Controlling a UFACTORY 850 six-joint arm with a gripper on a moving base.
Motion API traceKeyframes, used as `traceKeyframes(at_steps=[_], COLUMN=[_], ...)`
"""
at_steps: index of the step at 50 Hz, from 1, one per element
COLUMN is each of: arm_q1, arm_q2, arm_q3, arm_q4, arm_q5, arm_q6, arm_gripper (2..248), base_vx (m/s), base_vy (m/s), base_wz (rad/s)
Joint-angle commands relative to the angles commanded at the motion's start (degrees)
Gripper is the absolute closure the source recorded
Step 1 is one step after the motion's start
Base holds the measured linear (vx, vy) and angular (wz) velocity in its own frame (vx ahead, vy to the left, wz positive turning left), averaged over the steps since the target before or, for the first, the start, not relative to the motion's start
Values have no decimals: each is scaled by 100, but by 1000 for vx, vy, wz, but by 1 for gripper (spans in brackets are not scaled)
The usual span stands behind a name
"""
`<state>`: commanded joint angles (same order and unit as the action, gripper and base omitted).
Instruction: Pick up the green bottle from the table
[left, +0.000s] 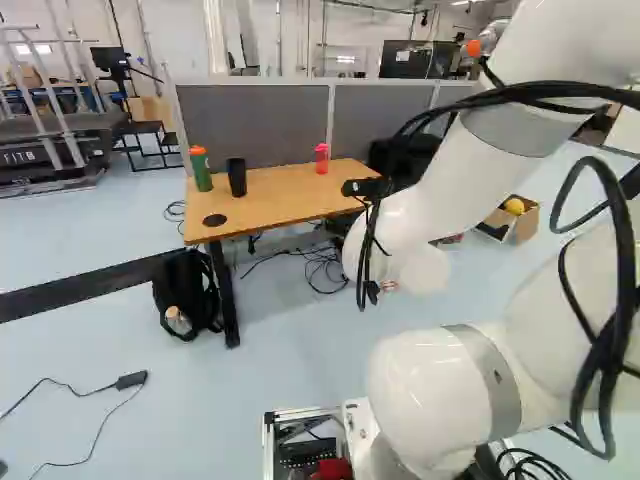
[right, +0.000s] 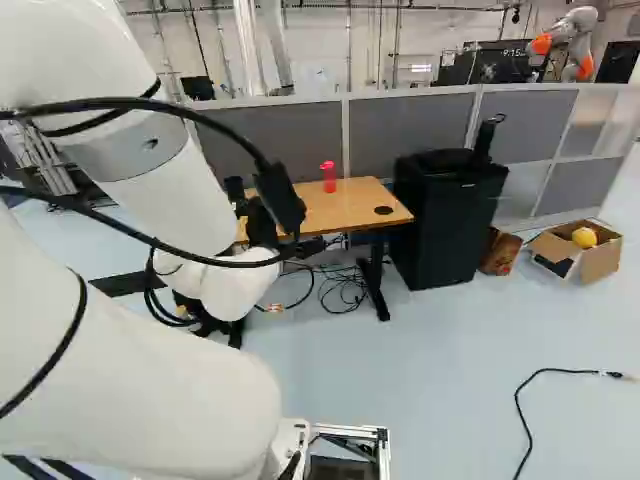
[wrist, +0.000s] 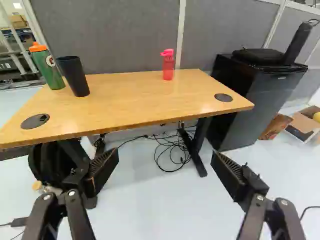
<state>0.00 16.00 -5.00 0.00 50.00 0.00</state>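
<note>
A: Entry one, from where I stand in the room: state of the gripper (right: 262, 224)?

B: Open. In the wrist view the fingers of the gripper (wrist: 165, 159) stand wide apart, with floor and a tangle of black cables (wrist: 172, 152) seen between them. The table (wrist: 145, 102) lies ahead.

A: Position of the target?

B: Green bottle (left: 201, 170), orange cap, upright on the table near its left end, well apart from the gripper. A black cup (left: 237, 177) stands just beside it, to its right.

A: Other items on the tabletop?

B: Red bottle (wrist: 168, 65), upright, near the far edge, toward the right end. Two dark round inserts are set in the top, one near each end: left insert (wrist: 35, 121), right insert (wrist: 223, 97).

A: Floor, around the table?

B: Black backpack (left: 186, 295) by the left table leg. Right of the table, a black cabinet (right: 448, 220). Further right, an open cardboard box (right: 600, 262) with a yellow object (right: 584, 237) in it.

A: Background?

B: Grey partition (right: 412, 132) behind the table. Beyond it, at the upper right of the right base view, another robot (right: 570, 42), white with orange parts.
</note>
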Motion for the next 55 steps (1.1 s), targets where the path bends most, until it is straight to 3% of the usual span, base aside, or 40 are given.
traceKeyframes(at_steps=[55], arm_q1=[0], arm_q2=[0], arm_q3=[0], arm_q4=[0], arm_q5=[0], arm_q6=[0], arm_gripper=[3], base_vx=[137], base_vy=[9], base_wz=[20])
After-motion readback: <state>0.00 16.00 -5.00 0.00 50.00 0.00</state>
